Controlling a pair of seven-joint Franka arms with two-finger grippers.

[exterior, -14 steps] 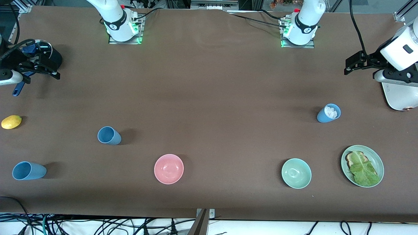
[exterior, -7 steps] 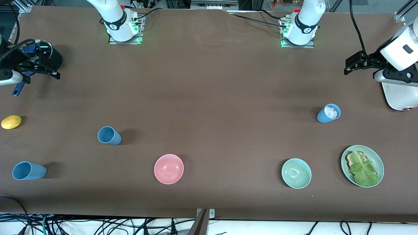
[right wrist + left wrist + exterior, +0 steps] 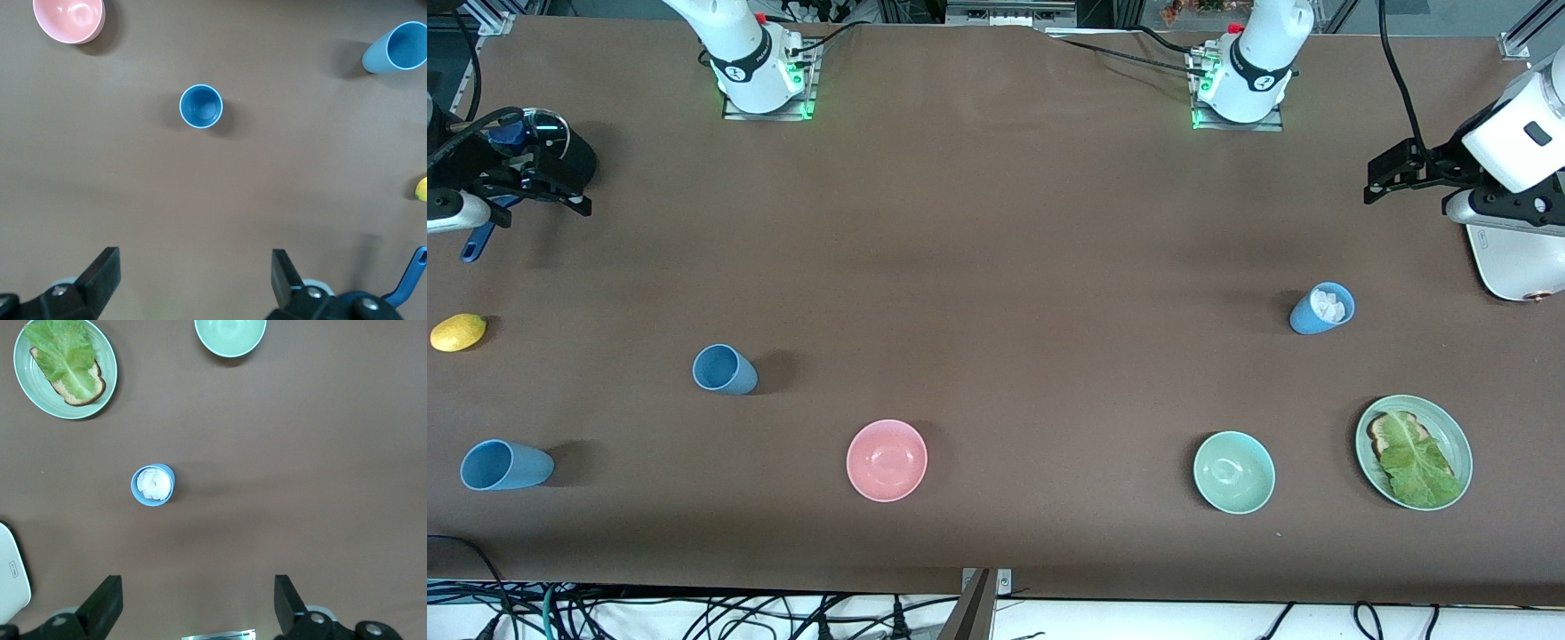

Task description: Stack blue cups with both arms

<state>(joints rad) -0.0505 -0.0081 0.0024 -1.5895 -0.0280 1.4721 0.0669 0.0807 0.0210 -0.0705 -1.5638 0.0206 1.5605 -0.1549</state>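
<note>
Black fingers of left gripper (image 3: 193, 610) and right gripper (image 3: 193, 290) spread wide, holding nothing, 3 blue cups (image 3: 724, 370) untouched.

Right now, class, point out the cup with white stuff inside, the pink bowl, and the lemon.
cup with white stuff inside (image 3: 1321, 309): front view, on its rim and white filling.
pink bowl (image 3: 887, 460): front view, on its inner bottom.
lemon (image 3: 458, 332): front view, on its yellow skin.

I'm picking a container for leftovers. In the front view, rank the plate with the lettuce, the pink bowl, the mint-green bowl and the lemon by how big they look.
1. Plate with the lettuce
2. Pink bowl and mint-green bowl: they look about alike, so no ranking between them
3. Lemon
</note>
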